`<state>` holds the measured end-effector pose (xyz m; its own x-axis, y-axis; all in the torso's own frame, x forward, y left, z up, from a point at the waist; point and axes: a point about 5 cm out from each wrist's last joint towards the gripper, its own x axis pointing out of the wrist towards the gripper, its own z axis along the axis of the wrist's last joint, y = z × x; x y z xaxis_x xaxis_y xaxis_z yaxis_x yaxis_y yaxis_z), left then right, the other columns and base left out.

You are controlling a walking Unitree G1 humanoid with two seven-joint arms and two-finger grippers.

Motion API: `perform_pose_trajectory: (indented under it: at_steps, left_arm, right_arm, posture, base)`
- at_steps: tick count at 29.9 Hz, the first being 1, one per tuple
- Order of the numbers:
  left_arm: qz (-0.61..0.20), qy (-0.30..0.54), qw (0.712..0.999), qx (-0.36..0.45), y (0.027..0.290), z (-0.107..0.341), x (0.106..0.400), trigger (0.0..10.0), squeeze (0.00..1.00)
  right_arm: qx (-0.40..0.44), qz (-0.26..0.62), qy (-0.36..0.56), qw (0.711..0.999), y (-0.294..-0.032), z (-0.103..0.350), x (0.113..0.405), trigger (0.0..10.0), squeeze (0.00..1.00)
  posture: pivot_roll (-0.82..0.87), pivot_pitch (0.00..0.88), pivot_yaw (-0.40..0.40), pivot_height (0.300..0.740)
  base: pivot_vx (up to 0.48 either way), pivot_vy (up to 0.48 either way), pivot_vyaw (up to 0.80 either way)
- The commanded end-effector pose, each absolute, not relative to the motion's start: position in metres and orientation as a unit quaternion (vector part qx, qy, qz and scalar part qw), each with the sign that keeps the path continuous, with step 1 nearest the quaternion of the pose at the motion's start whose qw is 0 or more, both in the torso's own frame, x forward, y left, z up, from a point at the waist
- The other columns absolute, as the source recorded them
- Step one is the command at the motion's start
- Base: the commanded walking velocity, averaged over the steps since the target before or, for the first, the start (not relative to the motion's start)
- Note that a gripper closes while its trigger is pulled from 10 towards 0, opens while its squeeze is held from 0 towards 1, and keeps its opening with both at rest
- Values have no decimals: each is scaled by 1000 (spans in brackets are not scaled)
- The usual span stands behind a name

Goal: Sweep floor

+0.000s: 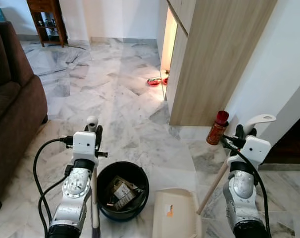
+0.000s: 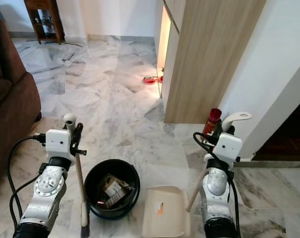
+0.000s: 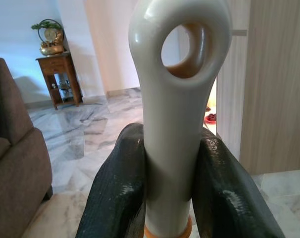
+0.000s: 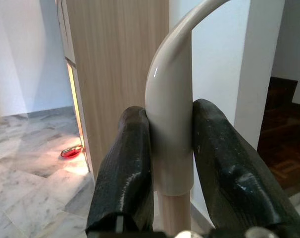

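My left gripper (image 1: pixel 93 130) is shut on the white top of a broom handle (image 3: pixel 177 99), which ends in a hanging hole. The wooden shaft (image 1: pixel 94 198) runs down beside my left arm to the bristles (image 2: pixel 84 229) on the marble floor. My right gripper (image 4: pixel 171 109) is shut on the curved white grip of a dustpan handle (image 4: pixel 172 99). From that grip a wooden pole (image 1: pixel 214 186) slants down to the cream dustpan (image 1: pixel 175 213) on the floor between my arms. A black bin (image 1: pixel 103 178) holding scraps of rubbish stands just left of the pan.
A brown sofa (image 1: pixel 11 99) fills the left side. A tall wooden cabinet (image 1: pixel 214 59) and a white wall stand at right, with a red bottle (image 1: pixel 218 128) at the corner. A red bowl (image 1: pixel 154 82) lies by the cabinet. A wooden side table (image 1: pixel 47 20) stands far back.
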<state>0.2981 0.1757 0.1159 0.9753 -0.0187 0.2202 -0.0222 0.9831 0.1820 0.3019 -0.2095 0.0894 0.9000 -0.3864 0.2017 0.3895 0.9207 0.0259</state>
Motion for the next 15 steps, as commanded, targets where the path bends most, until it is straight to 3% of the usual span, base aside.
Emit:
perform_pose_trajectory:
  at_steps: [1, 15]
  left_arm:
    - [-6, -131, 986, 100, 175, 128, 304, 10000, 0]
    - [-24, -123, 986, 110, 170, 123, 305, 10000, 0]
  right_arm:
    - [1, -202, -123, 972, -209, 97, 306, 10000, 0]
    - [11, -180, -123, 976, -200, 94, 305, 10000, 0]
  posture:
    - [181, 0, -30, 740]
    - [179, 0, -28, 740]
  base:
    - [0, 0, 0]
    - [0, 0, 0]
